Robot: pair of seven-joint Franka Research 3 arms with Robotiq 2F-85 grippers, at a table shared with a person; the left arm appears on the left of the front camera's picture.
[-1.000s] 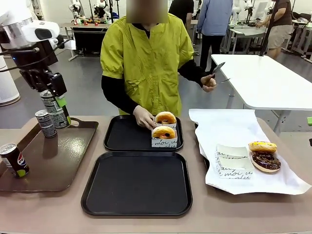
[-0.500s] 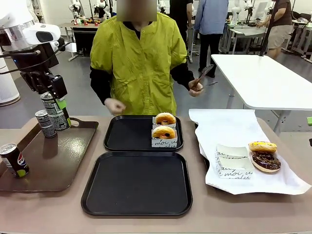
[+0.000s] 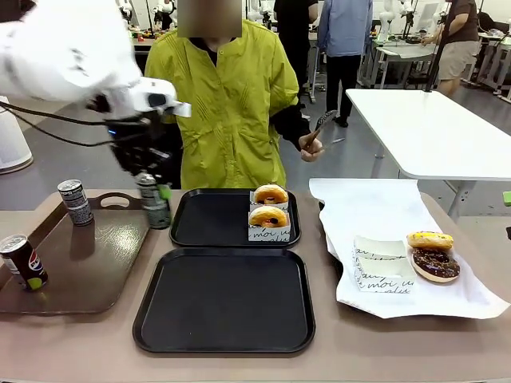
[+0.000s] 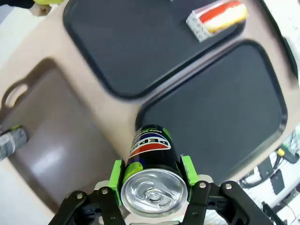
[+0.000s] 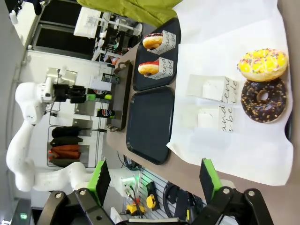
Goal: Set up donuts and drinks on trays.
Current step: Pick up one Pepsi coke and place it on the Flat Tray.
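Drink: slim dark grey can with silver top (image 3: 154,209), upright, pinched at its sides by the left gripper (image 3: 158,193).
Where: over the tabletop (image 3: 160,238), just left of the far black rectangular plastic tray (image 3: 204,223).
Target side: the tray's bare half lies toward the robot's left.
Arm: left arm reaches in, wrist pointing down.
Right gripper (image 5: 153,182): spread, empty.

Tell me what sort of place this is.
Probably a robotics lab staged as a snack counter, not a real café: the left gripper holds a can near black trays, sleeved donuts sit on one tray, and plain white worktables stand in the open hall behind.
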